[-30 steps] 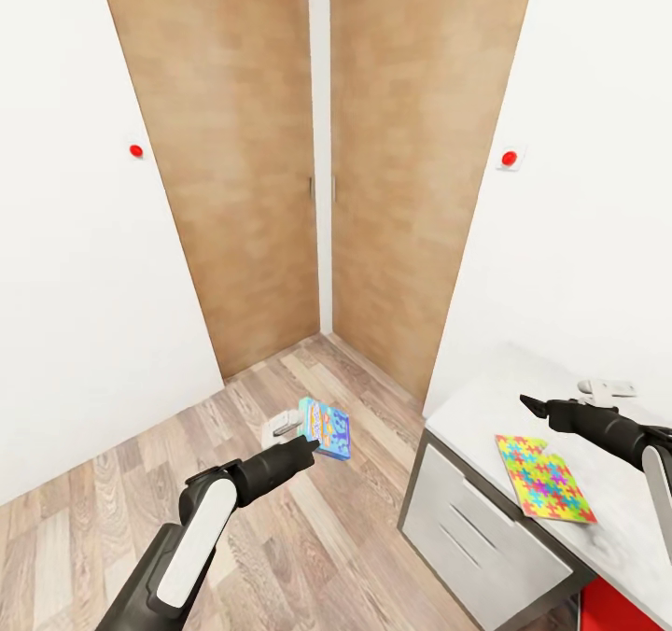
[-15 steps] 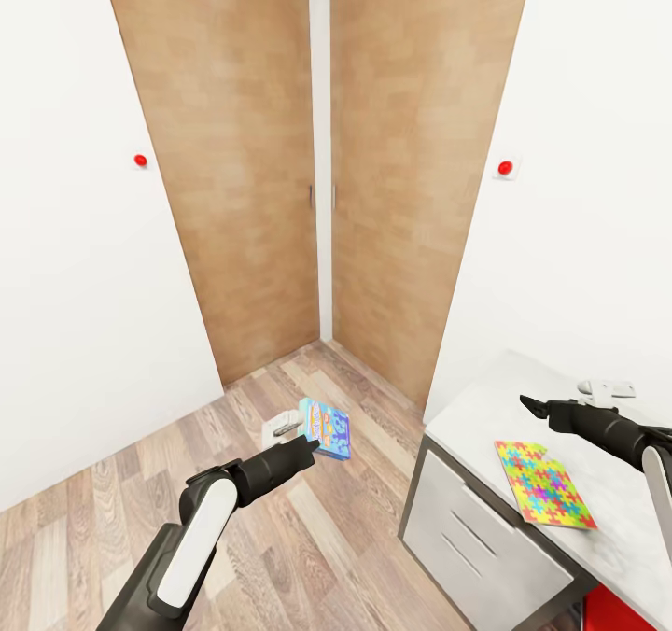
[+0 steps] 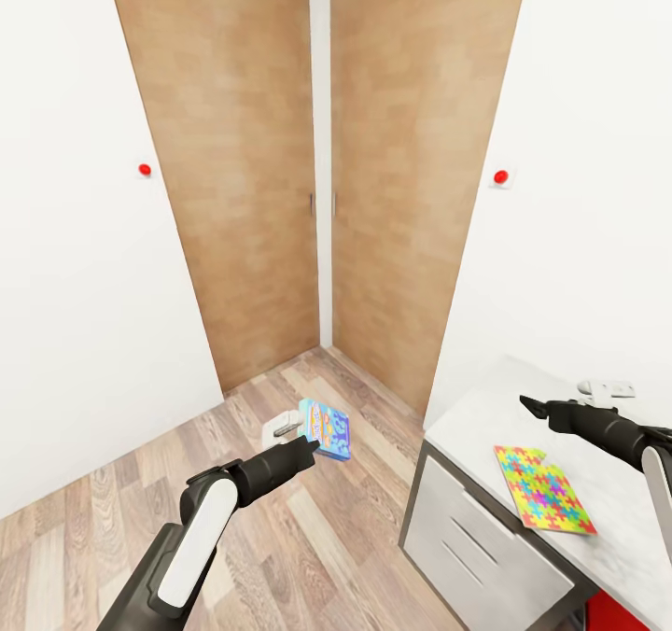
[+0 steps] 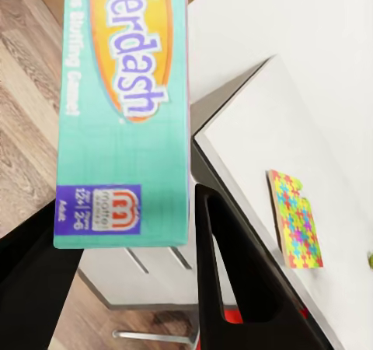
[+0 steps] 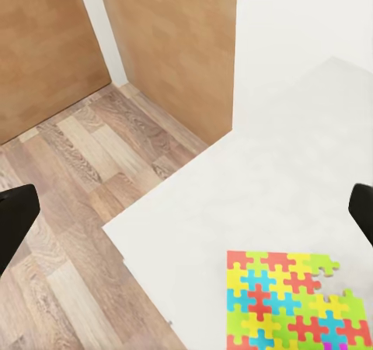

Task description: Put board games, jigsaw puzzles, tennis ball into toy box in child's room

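Fingers of my left gripper (image 3: 313, 441) pinch a small blue board game (image 3: 327, 428), carried edge-on above the wooden floor (image 3: 112, 500), short of the counter (image 3: 485, 407). In my left wrist view its teal printed face (image 4: 124, 109) sits between my two dark fingers (image 4: 233, 280). My right gripper (image 3: 530, 405) hovers over the counter with fingers spread wide, empty. One jigsaw puzzle (image 3: 544, 488) lies flat on the counter just below and beyond them.

left arm (image 3: 201, 528) extended, fingers clamped | right gripper (image 3: 530, 405) forward, fingers apparently spread
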Controlling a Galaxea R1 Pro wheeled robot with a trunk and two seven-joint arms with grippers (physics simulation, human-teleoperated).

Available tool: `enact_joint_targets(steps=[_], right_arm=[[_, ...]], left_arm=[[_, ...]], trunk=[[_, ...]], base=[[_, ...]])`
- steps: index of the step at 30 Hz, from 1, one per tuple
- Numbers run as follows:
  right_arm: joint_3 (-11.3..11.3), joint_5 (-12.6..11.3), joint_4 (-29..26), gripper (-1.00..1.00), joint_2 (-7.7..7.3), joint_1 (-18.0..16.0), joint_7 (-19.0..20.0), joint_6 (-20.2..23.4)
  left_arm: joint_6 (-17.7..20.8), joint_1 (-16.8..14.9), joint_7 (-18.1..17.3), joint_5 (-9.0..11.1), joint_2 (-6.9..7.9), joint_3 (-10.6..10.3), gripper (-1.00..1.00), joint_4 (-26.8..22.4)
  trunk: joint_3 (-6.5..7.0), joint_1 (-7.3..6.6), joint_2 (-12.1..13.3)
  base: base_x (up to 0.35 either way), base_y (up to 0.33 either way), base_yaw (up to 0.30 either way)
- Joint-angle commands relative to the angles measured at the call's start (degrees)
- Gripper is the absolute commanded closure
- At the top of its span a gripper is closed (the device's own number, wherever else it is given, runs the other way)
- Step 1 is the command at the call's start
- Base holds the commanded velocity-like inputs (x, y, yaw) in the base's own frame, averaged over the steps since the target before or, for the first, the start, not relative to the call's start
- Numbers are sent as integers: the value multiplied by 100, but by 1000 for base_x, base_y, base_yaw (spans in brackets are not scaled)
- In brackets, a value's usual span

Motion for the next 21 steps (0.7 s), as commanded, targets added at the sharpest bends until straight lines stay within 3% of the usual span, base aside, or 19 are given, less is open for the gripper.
enact_joint_targets(steps=[1,12,15,16,21], right_arm=[[-4,-36,-3,-100,-1,-6,1,37],[-12,-32,-3,-100,-1,-5,144,27],[-16,-31,-3,-100,-1,-5,255,27],[-21,-29,-3,-100,-1,-5,498,27],[-22,-28,-3,-100,-1,-5,571,20]], left_arm=[[22,-5,51,54,0,1,100,-6],[22,-5,35,58,4,-1,100,-5],[19,-5,35,54,1,0,100,-5],[19,-5,39,60,2,0,100,-5],[21,-5,52,81,-7,4,100,-44]], trunk=[[-4,4,-12],[37,4,-12],[38,4,-12],[38,4,-12],[41,4,-12]], base=[[0,0,0],[0,0,-10],[0,0,-133],[0,0,-248],[0,0,-267]])
